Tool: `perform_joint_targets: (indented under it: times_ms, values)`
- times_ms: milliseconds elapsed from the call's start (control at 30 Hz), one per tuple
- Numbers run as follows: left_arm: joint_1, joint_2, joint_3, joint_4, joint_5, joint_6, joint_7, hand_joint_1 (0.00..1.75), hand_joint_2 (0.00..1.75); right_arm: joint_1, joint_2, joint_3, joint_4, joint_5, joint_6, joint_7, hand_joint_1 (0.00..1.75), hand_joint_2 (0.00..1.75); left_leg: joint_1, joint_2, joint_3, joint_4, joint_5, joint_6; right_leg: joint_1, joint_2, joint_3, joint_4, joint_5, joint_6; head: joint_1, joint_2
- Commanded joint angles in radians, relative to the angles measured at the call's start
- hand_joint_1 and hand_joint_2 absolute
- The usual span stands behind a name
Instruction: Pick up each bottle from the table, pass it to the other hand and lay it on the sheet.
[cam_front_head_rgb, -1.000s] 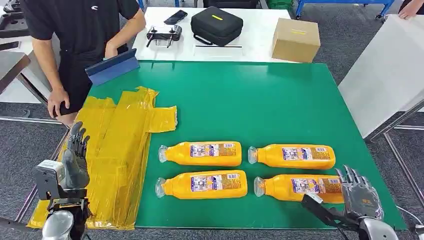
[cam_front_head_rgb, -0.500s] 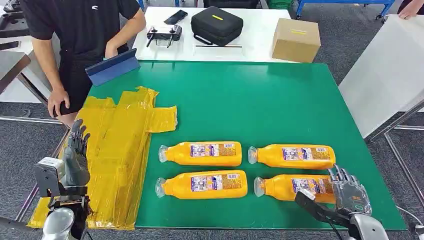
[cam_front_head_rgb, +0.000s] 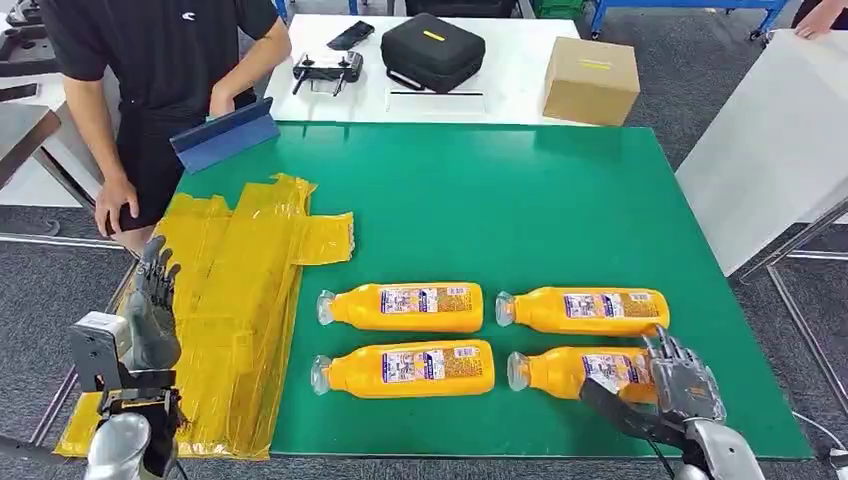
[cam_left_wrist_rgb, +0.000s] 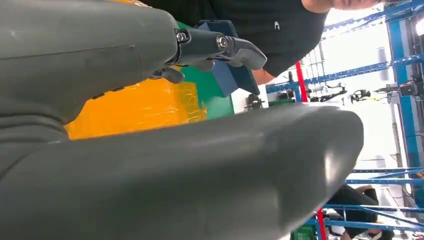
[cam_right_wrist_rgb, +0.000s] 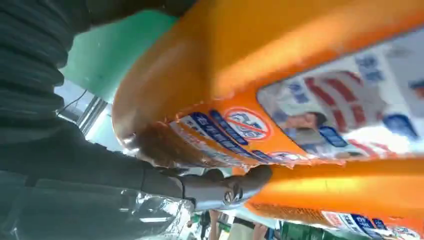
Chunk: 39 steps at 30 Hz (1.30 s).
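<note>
I look down on a green surface (cam_front_head_rgb: 560, 200) where four orange bottles lie on their sides in two rows of two, caps pointing toward my left. None of them is on the yellow sheet (cam_front_head_rgb: 235, 300) yet, which lies crumpled along the left edge of the surface with nothing on it, so by my reckoning the task is at its very start: no bottle lifted, none passed, none laid down.

My right hand (cam_front_head_rgb: 682, 385) is at the base end of the near right bottle (cam_front_head_rgb: 580, 372), fingers closing over it. My right wrist view shows the bottle's orange body and printed label very close, with one dark finger (cam_right_wrist_rgb: 225, 187) against its underside. I judge this a grasp being formed, not finished; the bottle appears to rest on the surface, and I cannot tell whether the fingers have closed on it.

My left hand (cam_front_head_rgb: 150, 310) waits upright beside the sheet, fingers apart, holding nothing.

The far right bottle (cam_front_head_rgb: 585, 312), the near left bottle (cam_front_head_rgb: 405, 370) and the far left bottle (cam_front_head_rgb: 402, 307) lie untouched.

A person (cam_front_head_rgb: 150, 60) stands at the far left corner, one hand resting on a blue tool (cam_front_head_rgb: 225, 135).
</note>
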Motion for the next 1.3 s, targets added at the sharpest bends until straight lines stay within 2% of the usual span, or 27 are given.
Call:
perform_joint_targets:
  times_ms: [33,100,133,300,333,500,600,800,867,1000,1100,1133,1300]
  values:
    - [-0.041,0.003,-0.014,0.058,0.001,0.000,0.006,0.00,0.00,-0.023,-0.002,0.055,0.140,-0.016,0.012,0.013,1.47,1.75,0.002,0.000,0.004,-0.001,-0.001,-0.004,0.002,0.000,0.004,-0.002,0.000,-0.002,0.000,0.000]
    - [-0.040,0.002,-0.014,0.058,0.001,0.000,0.006,0.00,0.00,-0.025,0.001,0.054,0.147,-0.020,0.013,0.013,1.54,1.75,0.001,0.000,0.003,-0.001,0.000,-0.002,0.001,-0.001,0.003,-0.002,0.000,-0.001,0.000,0.000]
    - [-0.040,0.002,-0.014,0.058,0.001,0.000,0.006,0.00,0.00,-0.027,0.001,0.054,0.155,-0.020,0.014,0.013,1.64,1.75,0.002,-0.001,0.005,-0.001,-0.001,-0.004,0.002,-0.002,0.005,-0.002,0.000,-0.002,0.000,0.000]
    - [-0.043,0.010,-0.017,0.064,0.002,0.001,0.006,0.00,0.00,-0.046,0.009,0.052,0.234,-0.022,0.018,0.012,1.66,1.75,0.002,-0.001,0.008,-0.001,-0.001,-0.002,0.001,-0.001,-0.001,-0.003,0.000,-0.002,0.000,0.000]
    - [-0.044,0.010,-0.018,0.064,0.002,0.001,0.007,0.00,0.00,-0.043,0.009,0.051,0.237,-0.022,0.018,0.011,1.71,1.75,0.002,-0.001,0.009,-0.002,-0.001,-0.004,0.002,-0.002,0.001,-0.003,-0.001,-0.003,0.000,0.000]
    - [-0.054,0.004,-0.019,0.064,0.001,0.000,0.008,0.00,0.00,-0.050,0.005,0.053,0.258,-0.023,0.013,0.004,1.75,1.75,0.002,0.000,0.012,-0.001,-0.002,-0.003,0.002,-0.001,0.001,-0.003,-0.001,-0.002,0.000,0.000]
    - [-0.059,-0.002,-0.020,0.062,0.000,0.003,0.012,0.00,0.00,-0.055,0.004,0.052,0.258,-0.024,0.010,0.003,1.75,1.75,0.002,-0.002,0.011,-0.001,-0.001,-0.006,0.002,-0.003,0.001,-0.003,-0.002,-0.004,0.001,0.000]
    - [-0.054,-0.011,-0.012,0.058,-0.001,0.006,0.018,0.00,0.00,-0.056,0.022,0.065,0.199,-0.071,0.019,-0.037,1.75,1.75,0.002,0.000,0.014,-0.001,-0.002,-0.005,0.001,0.000,0.004,-0.003,-0.002,-0.003,0.000,0.000]
    - [-0.056,-0.010,-0.012,0.062,-0.001,0.005,0.017,0.00,0.00,-0.038,0.016,0.091,0.149,-0.134,0.054,-0.079,1.75,1.75,0.002,0.001,0.014,-0.001,-0.002,-0.004,0.001,0.001,0.004,-0.002,-0.002,-0.003,0.000,0.000]
    - [-0.059,-0.009,-0.011,0.065,-0.001,0.005,0.017,0.00,0.00,-0.030,0.014,0.103,0.127,-0.153,0.066,-0.079,1.75,1.75,0.001,0.000,0.015,-0.001,-0.002,-0.004,0.001,0.000,0.004,-0.002,-0.001,-0.003,0.000,0.000]
    - [-0.065,-0.009,-0.009,0.077,0.000,0.005,0.013,0.00,0.00,-0.024,-0.017,0.181,0.045,-0.299,0.124,-0.138,1.75,1.75,0.002,0.001,0.015,-0.001,-0.003,-0.006,0.001,0.001,0.004,-0.002,-0.001,-0.004,0.000,0.000]
    - [-0.066,-0.009,-0.008,0.079,0.000,0.005,0.012,0.00,0.00,-0.023,-0.026,0.198,0.027,-0.329,0.130,-0.141,1.75,1.75,0.001,0.003,0.014,-0.001,-0.002,-0.004,0.001,0.003,0.011,-0.002,0.000,-0.002,0.000,0.000]
    - [-0.071,-0.005,-0.005,0.086,0.000,0.005,0.003,0.00,0.00,-0.015,-0.072,0.277,-0.131,-0.509,0.169,-0.191,1.75,1.75,0.003,0.004,0.013,0.000,-0.003,-0.004,0.000,0.005,0.009,0.000,0.001,-0.001,0.000,0.000]
